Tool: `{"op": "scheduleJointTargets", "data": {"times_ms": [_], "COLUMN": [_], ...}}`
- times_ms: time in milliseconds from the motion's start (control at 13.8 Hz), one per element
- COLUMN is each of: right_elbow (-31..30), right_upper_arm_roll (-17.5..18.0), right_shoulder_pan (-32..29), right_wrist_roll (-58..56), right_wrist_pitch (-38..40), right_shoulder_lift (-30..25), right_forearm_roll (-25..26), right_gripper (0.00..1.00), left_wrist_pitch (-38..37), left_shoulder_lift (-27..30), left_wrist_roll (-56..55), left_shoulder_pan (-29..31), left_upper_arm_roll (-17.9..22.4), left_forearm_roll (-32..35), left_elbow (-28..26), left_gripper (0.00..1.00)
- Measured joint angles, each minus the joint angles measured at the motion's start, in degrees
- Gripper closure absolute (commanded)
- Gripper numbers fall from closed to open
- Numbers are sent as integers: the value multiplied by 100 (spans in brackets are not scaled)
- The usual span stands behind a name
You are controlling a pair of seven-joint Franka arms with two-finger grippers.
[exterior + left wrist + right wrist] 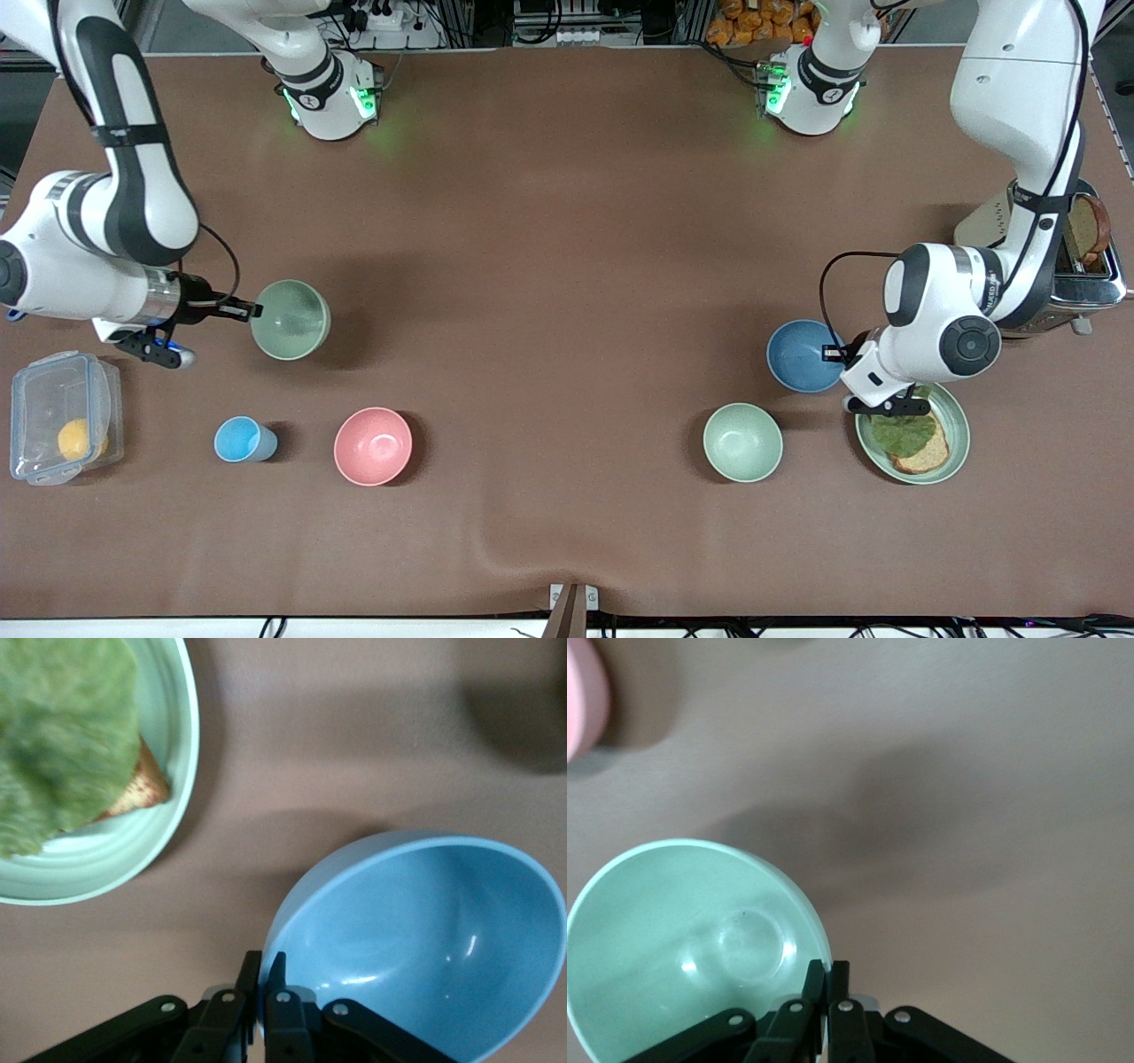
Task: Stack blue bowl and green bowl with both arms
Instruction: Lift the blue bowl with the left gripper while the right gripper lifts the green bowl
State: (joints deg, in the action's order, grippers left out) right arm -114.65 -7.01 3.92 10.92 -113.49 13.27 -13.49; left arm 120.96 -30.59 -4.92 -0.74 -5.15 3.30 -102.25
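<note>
At the right arm's end of the tabletop [567,266], a clear lidded container [62,427] with something orange inside sits nearest the edge. The right gripper [252,310] is clenched on the rim of the green bowl [291,320], one finger inside the wall and one outside, as the right wrist view shows [827,979]. The green bowl [691,948] is held up off the tabletop, its shadow lying on the cloth beside it. Nearer to the front camera than the green bowl stand a small light-blue cup [241,439] and, just beside the cup, a pink bowl [373,446].

Toward the left arm's end, a paler mint bowl [742,441] rests on the tabletop, nearer to the front camera than the blue bowl [802,355]. The left gripper [833,354] grasps the blue bowl by its rim, fingers pinched across the wall [263,970], and the blue bowl [425,939] tilts in the grip. Just beside the blue bowl, slightly nearer to the front camera, a green plate [957,443] carries a lettuce leaf [902,434] on a slice of bread [926,456]. A toaster [1085,275] with bread in its slot stands farther from the front camera than the plate.
</note>
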Motion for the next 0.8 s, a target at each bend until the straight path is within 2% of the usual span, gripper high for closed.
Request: {"op": "scheduleJointTargets", "data": {"times_ms": [217,361,506,795], "right_elbow": [5,8,8,5], "right_upper_arm_roll": [55,154,198,274], "right_shoulder_pan": [438,489,509,811], "right_wrist_roll": [774,950,1014,1736], "right_wrist_pitch": [-1,-15,-17,-378], "right_shoulder_lift": [-121,-147,-167,-199], "right_forearm_roll": [-90,-530,-797,-889], "right_gripper": [100,100,100,100], "left_wrist_pitch": [2,-3,-19,-399], "left_shoulder_lift": [283,480,656,951], "left_wrist_roll": [0,0,-4,-284], "left_shoulder_pan": [69,123,132,131], "left_upper_arm_roll": [0,0,-2,-16], "left_forearm_roll": [-1,-99,-369,-935], "left_elbow": [71,162,243,278], "left_gripper": [100,100,100,100]}}
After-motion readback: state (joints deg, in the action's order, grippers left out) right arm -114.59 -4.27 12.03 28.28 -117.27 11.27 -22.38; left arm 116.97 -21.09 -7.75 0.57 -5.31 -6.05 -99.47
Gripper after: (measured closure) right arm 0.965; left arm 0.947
